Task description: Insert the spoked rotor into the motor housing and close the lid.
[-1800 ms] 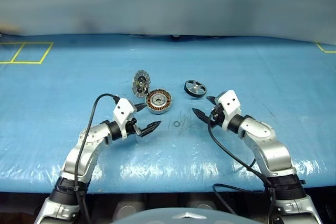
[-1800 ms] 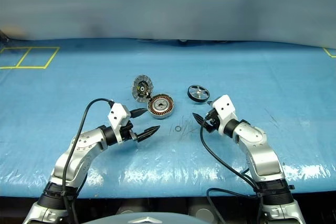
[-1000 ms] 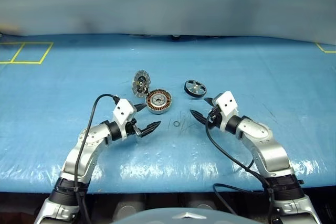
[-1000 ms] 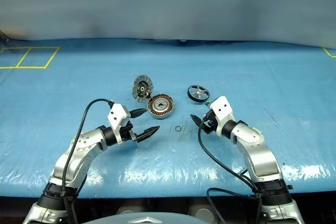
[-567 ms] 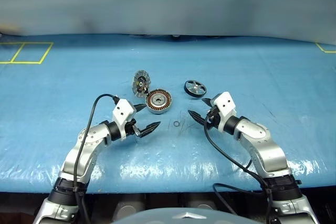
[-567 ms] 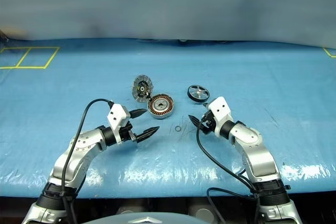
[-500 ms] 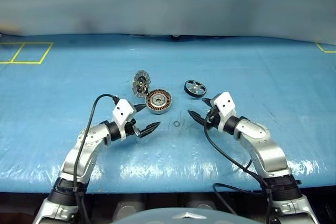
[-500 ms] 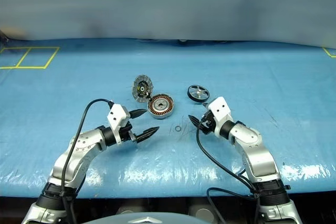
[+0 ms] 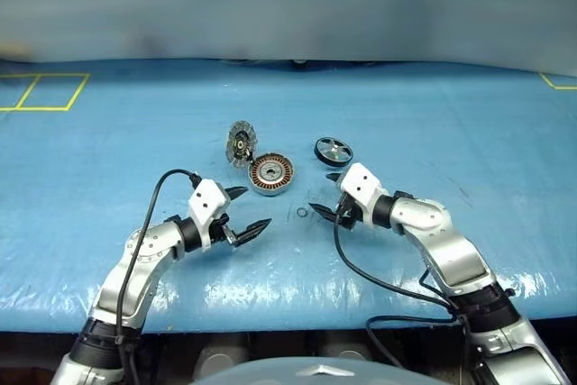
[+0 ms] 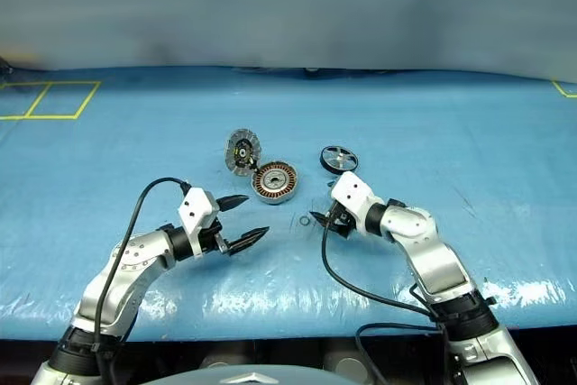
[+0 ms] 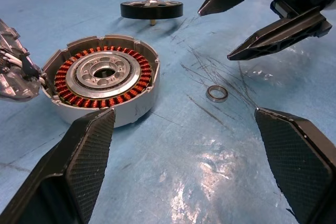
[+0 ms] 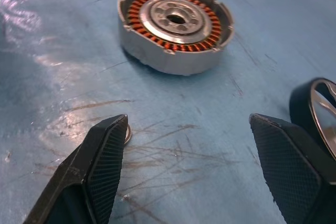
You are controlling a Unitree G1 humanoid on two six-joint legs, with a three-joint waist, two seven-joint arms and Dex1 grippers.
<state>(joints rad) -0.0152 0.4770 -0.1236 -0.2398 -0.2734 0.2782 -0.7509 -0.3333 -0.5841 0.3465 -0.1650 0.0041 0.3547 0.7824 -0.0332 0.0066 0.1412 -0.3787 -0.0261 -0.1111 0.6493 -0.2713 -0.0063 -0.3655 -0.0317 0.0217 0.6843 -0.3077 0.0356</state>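
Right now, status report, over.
Both tools open, empty: left tool, right tool. Spoked rotor on mat, motor housing open. Small ring lies between tools.

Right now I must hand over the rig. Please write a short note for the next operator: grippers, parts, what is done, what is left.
Left gripper: open, empty, near the motor housing.
Right gripper: open, empty, by the small ring.
Housing sits open on the blue table, copper windings visible; its lid stands tilted up behind it.
Spoked rotor lies flat, apart from the housing.
Done: nothing yet.
Left: pick up rotor, seat it, close lid.
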